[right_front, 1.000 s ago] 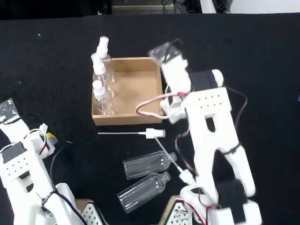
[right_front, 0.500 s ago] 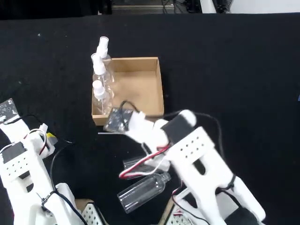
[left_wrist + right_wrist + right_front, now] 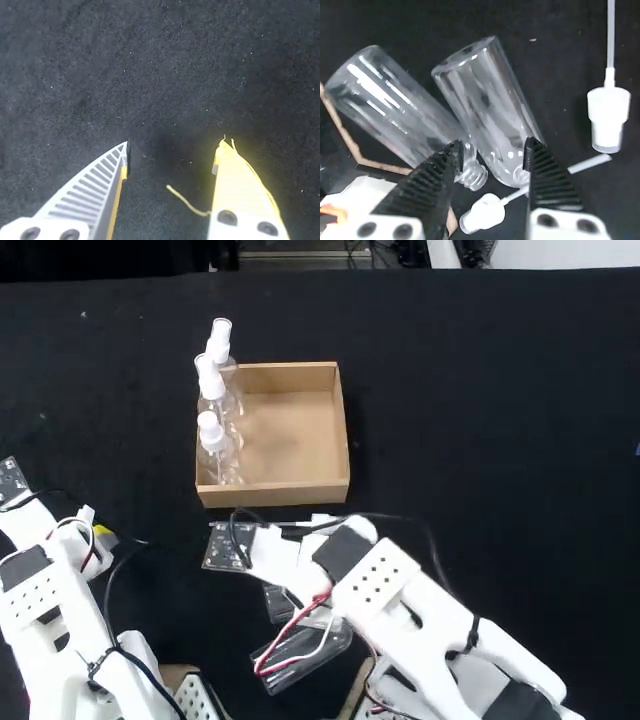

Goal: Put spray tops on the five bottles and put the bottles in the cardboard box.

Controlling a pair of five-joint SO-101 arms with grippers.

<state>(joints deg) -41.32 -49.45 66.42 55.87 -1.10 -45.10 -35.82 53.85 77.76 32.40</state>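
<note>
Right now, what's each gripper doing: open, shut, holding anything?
Left gripper: open, empty.
Right gripper: open, empty, just above a capless bottle.

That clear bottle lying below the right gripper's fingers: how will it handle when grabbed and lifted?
The bottle is round and lies on its side, so it will probably roll if nudged. It looks empty and clear, so it is likely light. Its glossy wall may slip in the open right gripper.
</note>
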